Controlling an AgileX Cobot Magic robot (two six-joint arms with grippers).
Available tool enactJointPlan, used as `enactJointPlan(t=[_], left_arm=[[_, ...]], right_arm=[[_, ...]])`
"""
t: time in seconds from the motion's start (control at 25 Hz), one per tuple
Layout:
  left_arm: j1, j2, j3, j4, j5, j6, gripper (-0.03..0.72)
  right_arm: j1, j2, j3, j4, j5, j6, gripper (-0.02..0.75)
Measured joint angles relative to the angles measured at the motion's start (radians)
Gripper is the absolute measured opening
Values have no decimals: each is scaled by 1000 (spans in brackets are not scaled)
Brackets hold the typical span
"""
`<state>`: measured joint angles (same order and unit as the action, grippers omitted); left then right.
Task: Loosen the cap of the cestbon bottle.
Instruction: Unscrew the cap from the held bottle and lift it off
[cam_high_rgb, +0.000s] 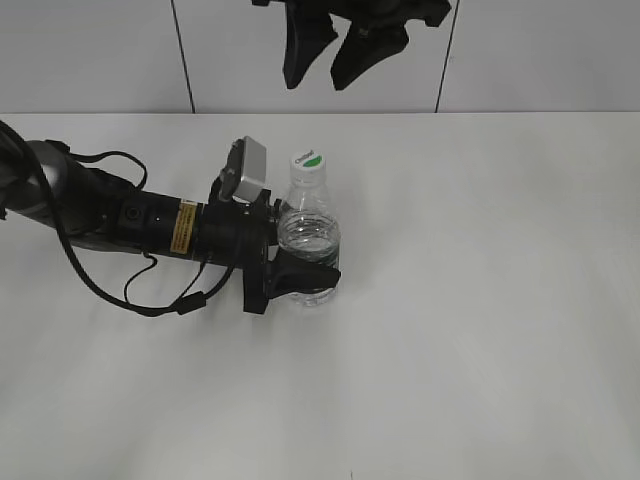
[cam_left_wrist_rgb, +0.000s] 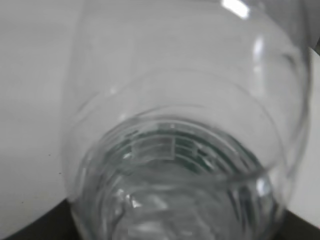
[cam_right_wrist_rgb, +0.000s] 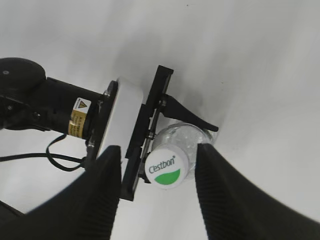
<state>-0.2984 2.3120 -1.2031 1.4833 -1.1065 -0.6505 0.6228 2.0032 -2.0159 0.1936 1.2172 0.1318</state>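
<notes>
White and smooth, the flat table (cam_high_rgb: 480, 330) fills your view. You see the small clear plastic cestbon bottle (cam_high_rgb: 306, 240) standing straight up near the middle, its long side running up and down. Its round white screw cap (cam_high_rgb: 309, 163) with the green leaf mark points up, on top of the neck. Your black left gripper (cam_high_rgb: 305, 270) is squeezed around the bottle's lower body. Your black right gripper (cam_right_wrist_rgb: 159, 170) hangs above the cap, its fingers (cam_right_wrist_rgb: 107, 175) part open and touching nothing.
</notes>
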Motion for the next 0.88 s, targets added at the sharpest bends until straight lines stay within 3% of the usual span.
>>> enactJointPlan(t=[0.68,0.88], left_arm=[[0,0,0,-4,1,-1,412],[0,0,0,-4,4,-1,412]], right_arm=[[0,0,79,0,1,272,368],[21,0,79,-73,2,339,369]])
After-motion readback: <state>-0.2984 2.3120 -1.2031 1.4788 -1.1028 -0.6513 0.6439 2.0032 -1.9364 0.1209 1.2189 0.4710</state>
